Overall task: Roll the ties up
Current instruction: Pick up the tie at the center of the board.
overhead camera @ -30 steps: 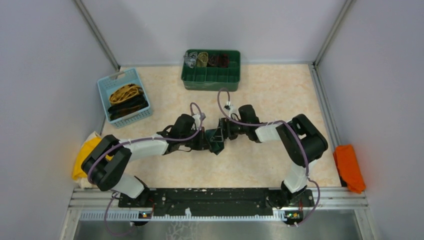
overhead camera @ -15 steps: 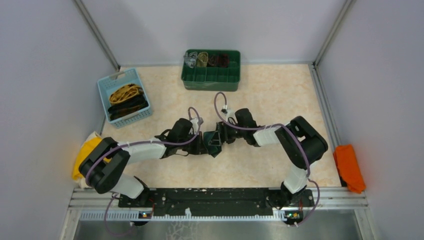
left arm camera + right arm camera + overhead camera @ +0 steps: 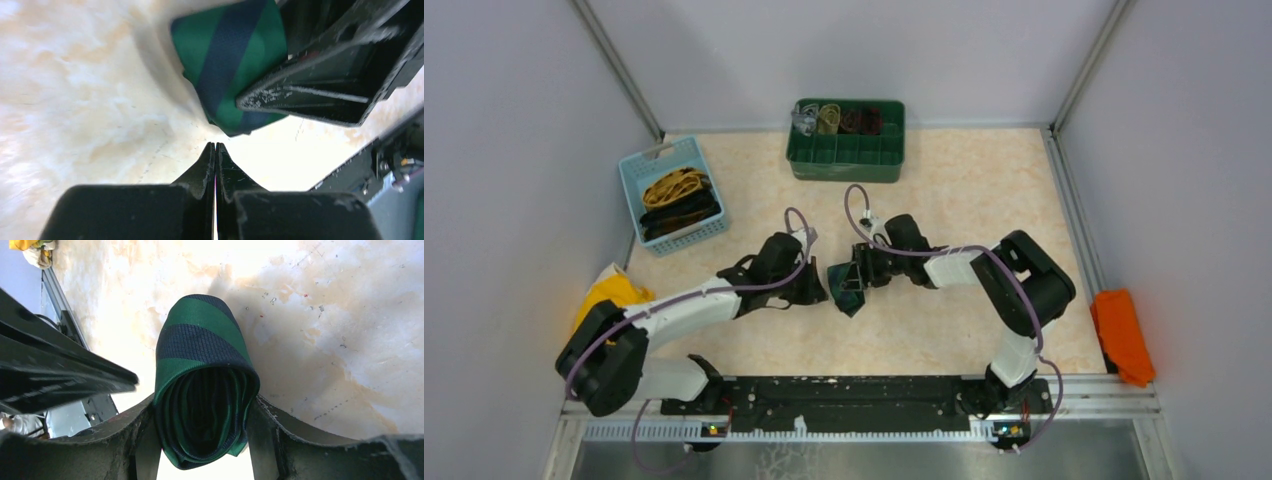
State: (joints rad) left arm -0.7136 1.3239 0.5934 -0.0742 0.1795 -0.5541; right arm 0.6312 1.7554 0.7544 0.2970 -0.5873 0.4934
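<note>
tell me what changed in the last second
The left gripper drew back to the left, off the tie, its jaws now shut and empty. The right gripper kept its hold on the tie, shifting slightly left. The blue basket and green crate stayed put.

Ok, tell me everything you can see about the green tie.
The tie is rolled into a tight coil, its layers showing at the open end. It looks like woven fabric, green with broad dark navy bands. The right gripper is part open around it, one finger pressed against each side of the roll. It sits near the middle of the table; whether it rests on the surface is unclear. The left gripper, shut, is close by but apart from it.
</note>
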